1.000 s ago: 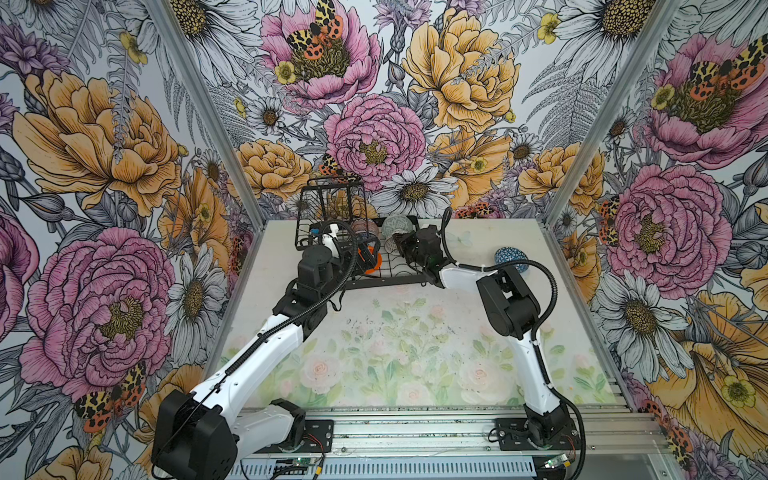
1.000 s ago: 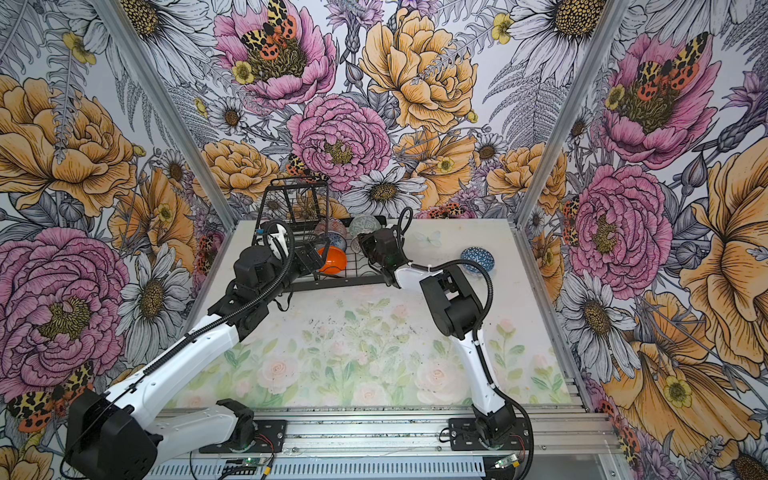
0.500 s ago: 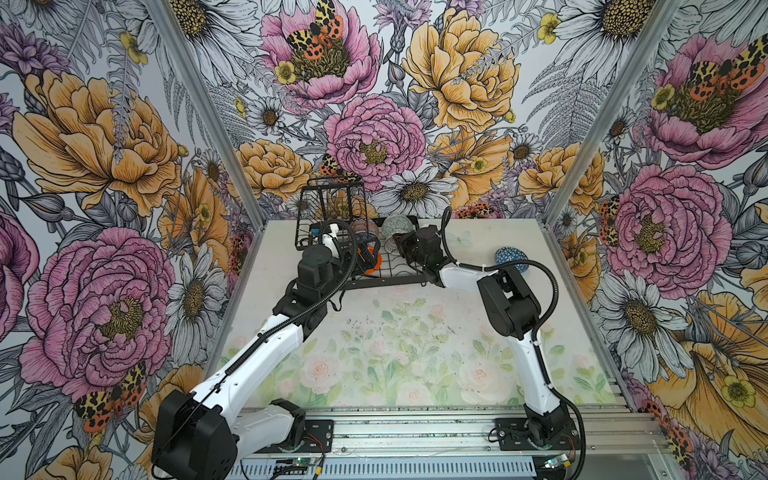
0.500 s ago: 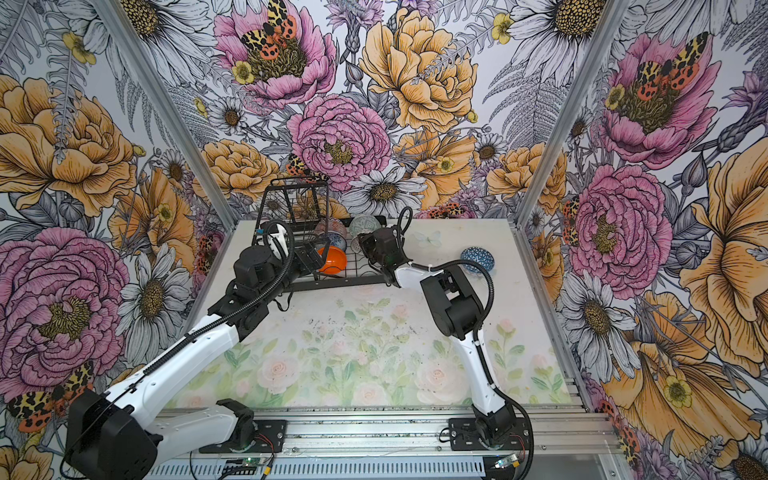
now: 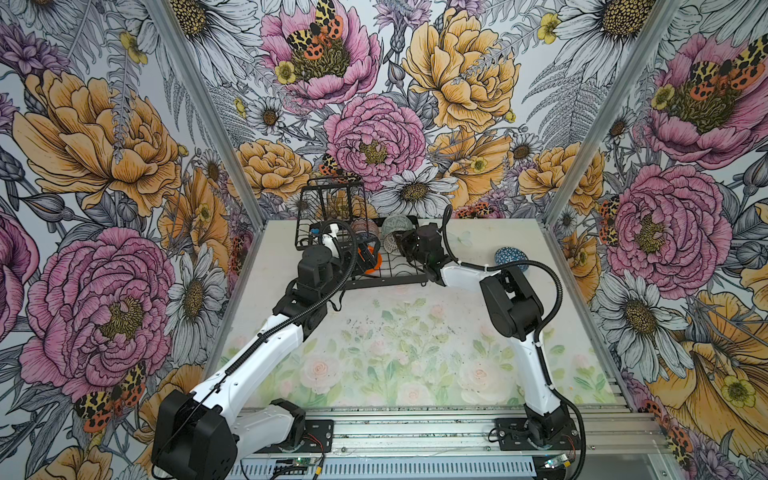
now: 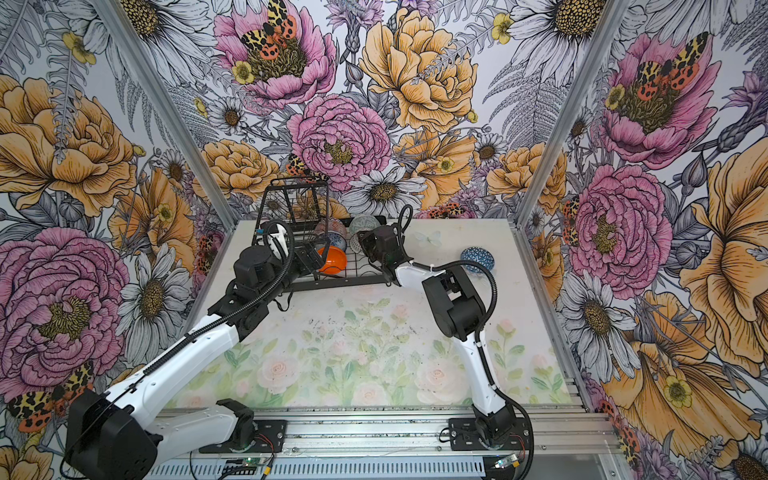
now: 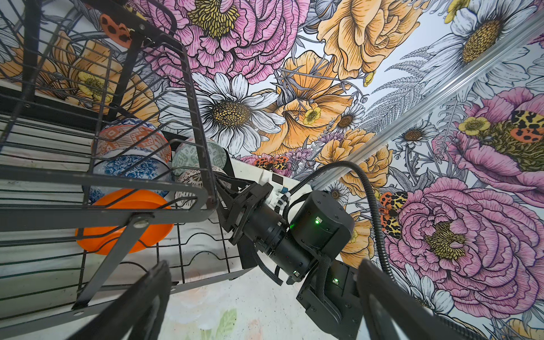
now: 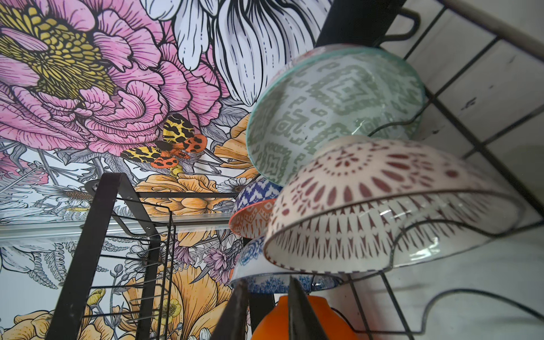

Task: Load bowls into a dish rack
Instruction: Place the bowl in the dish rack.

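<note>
I have the right gripper (image 8: 265, 294) nosed in low over the dish rack (image 5: 386, 283). Its fingers are parted only a little and nothing sits between them, so I judge it is letting go, not gripping. The lattice bowl (image 8: 382, 212) lies just past the tips, tipped on its rim into the wavy slot wires, and it leans toward the pale green bowl (image 8: 332, 103) behind it. That tilt is why the arm comes in flat from the side: the rim has to drop between the wires. The neighbouring row holds the orange-white bowl (image 7: 129, 138), the blue-white floral bowl (image 7: 129, 169) and the plain orange bowl (image 7: 117, 203), each on edge beside the raised basket tier (image 5: 328, 208). My left gripper (image 7: 262, 294) is spread wide and empty at the rack's front, near the orange bowl, where it stays clear of the right arm. The dark blue geometric bowl (image 5: 510, 257) is the only one outside, on the table (image 5: 395, 353) well apart from the rack and on the right arm's side. So I reckon five are loaded and one remains. Against the top views from a second ago I see the right arm drawn back slightly to the right, but no shift in the left arm or any bowl. Those views are too small to show the right fingers.
</note>
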